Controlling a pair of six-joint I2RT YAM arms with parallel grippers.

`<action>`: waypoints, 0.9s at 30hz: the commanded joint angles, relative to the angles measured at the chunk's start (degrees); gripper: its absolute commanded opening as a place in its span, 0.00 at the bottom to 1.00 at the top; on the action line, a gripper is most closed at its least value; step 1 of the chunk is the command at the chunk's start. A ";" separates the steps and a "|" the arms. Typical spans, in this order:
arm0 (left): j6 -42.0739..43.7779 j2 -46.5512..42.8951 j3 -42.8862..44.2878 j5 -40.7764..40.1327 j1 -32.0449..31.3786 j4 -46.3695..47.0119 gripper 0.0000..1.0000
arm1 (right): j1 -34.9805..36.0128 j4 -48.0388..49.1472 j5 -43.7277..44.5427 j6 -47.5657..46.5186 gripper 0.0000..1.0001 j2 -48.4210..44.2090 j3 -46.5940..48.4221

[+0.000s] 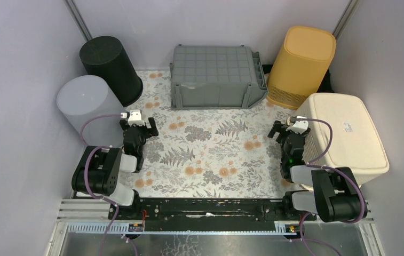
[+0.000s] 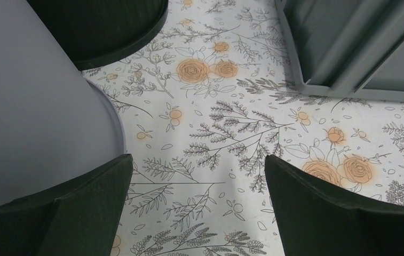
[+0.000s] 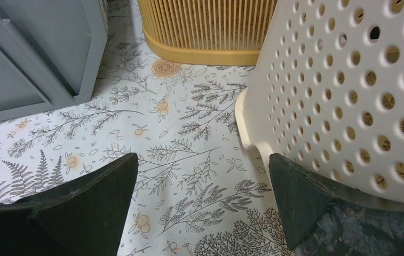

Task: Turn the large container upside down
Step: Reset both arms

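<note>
Your large grey plastic crate (image 1: 215, 74) sits at the upper centre of the top view, on the floral tablecloth (image 1: 210, 154). Its gridded base faces up and its sloped cut-out end is to the right. The interior cannot be seen. The left wrist view cuts it off at the upper right (image 2: 349, 42), and the right wrist view at the upper left (image 3: 39, 48).

Neither pincer touches it. The left gripper (image 1: 138, 128) has its jaws spread wide over bare cloth, holding nothing, as the wrist view (image 2: 197, 170) confirms. The right gripper (image 1: 289, 133) is likewise wide apart and holding nothing (image 3: 202, 170).

To the crate's right stands the yellow slatted bin (image 1: 301, 64), closed end up, its rim on the cloth (image 3: 210, 26). Below that, at right, is the cream perforated basket (image 1: 343, 133), base up with a small label you cannot read. Its wall stands just beside the right gripper (image 3: 349, 96).

At upper left the black cylindrical bin (image 1: 109, 61) and the pale grey cylindrical bin (image 1: 87, 104) both show closed tops. The grey one is just beside the left gripper (image 2: 29, 106), and both bins' rims show.

The contents of all five are hidden. The right arm hides part of the basket's left wall.
</note>
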 commanded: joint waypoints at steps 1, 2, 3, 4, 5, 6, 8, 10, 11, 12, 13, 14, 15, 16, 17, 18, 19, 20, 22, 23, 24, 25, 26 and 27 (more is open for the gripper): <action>0.51 0.33 -0.41 0.45 0.42 6.02 1.00 | -1.41 2.79 5.39 0.41 0.99 -0.32 -0.04; 0.50 0.36 -0.44 0.49 0.40 6.01 1.00 | -1.46 3.45 5.36 0.40 0.99 -0.33 -0.39; 0.51 0.37 -0.46 0.49 0.38 5.99 1.00 | -1.44 4.12 5.51 0.01 0.99 -0.33 -0.76; 0.52 0.39 -0.43 0.44 0.40 6.03 1.00 | -1.41 5.78 5.46 0.10 0.99 0.44 -1.81; 0.46 0.35 -0.40 0.45 0.41 6.03 1.00 | -1.41 10.91 5.98 -0.19 0.99 2.87 -2.76; 0.41 0.36 -0.41 0.44 0.37 6.03 1.00 | -1.43 15.27 5.56 -1.08 0.99 5.84 -2.61; 0.42 0.34 -0.39 0.35 0.39 5.95 1.00 | -1.39 13.61 3.11 -2.44 0.99 9.15 0.09; 0.43 0.33 -0.39 0.37 0.41 5.94 1.00 | -1.41 10.58 1.88 -2.10 0.99 9.82 1.41; 0.45 0.34 -0.34 0.31 0.37 5.94 1.00 | -1.49 11.37 1.25 -2.14 0.99 11.11 1.51; 0.46 0.39 -0.31 0.32 0.35 5.94 1.00 | -1.50 17.01 0.38 -3.67 0.99 14.23 1.07; 0.53 0.37 -0.31 0.29 0.34 5.94 1.00 | -1.42 20.01 -1.47 -4.58 0.99 15.62 0.48; 0.45 0.34 -0.39 0.31 0.37 5.94 1.00 | -1.42 16.31 -2.81 -4.65 0.99 14.55 1.29; 0.54 0.35 -0.36 0.30 0.41 5.94 1.00 | -1.46 10.72 -4.29 -4.84 0.99 13.09 3.06; 0.53 0.37 -0.37 0.23 0.35 5.94 1.00 | -1.76 8.63 -5.49 -4.78 0.99 12.90 3.84; 0.54 0.32 -0.43 0.28 0.34 5.94 1.00 | -2.15 10.01 -6.21 -4.78 0.99 13.64 3.76; 0.58 0.38 -0.35 0.29 0.40 5.94 1.00 | -2.28 11.79 -6.49 -4.92 0.99 14.35 3.42; 0.56 0.39 -0.36 0.26 0.38 5.90 1.00 | -2.29 11.34 -6.45 -4.83 0.99 14.12 3.56; 0.45 0.37 -0.32 0.36 0.36 5.87 1.00 | -2.36 9.91 -6.37 -4.74 0.99 13.79 4.00; 0.42 0.34 -0.22 0.49 0.41 5.77 1.00 | -3.14 8.99 -7.15 -4.12 0.99 13.94 4.45; 0.43 0.34 -0.22 0.46 0.37 5.73 1.00 | -3.31 9.17 -7.37 -4.10 0.99 13.99 4.48; 0.43 0.35 -0.27 0.46 0.41 5.73 1.00 | -3.38 9.23 -7.38 -3.97 0.99 14.00 4.42; 0.41 0.32 -0.23 0.49 0.34 5.73 1.00 | -3.35 9.23 -7.41 -4.02 0.99 13.92 4.43; 0.37 0.36 -0.22 0.45 0.40 5.69 1.00 | -3.35 9.28 -7.41 -4.07 0.99 13.91 4.43; 0.35 0.37 -0.22 0.49 0.42 5.76 1.00 | -3.34 9.36 -7.39 -4.03 0.99 13.91 4.38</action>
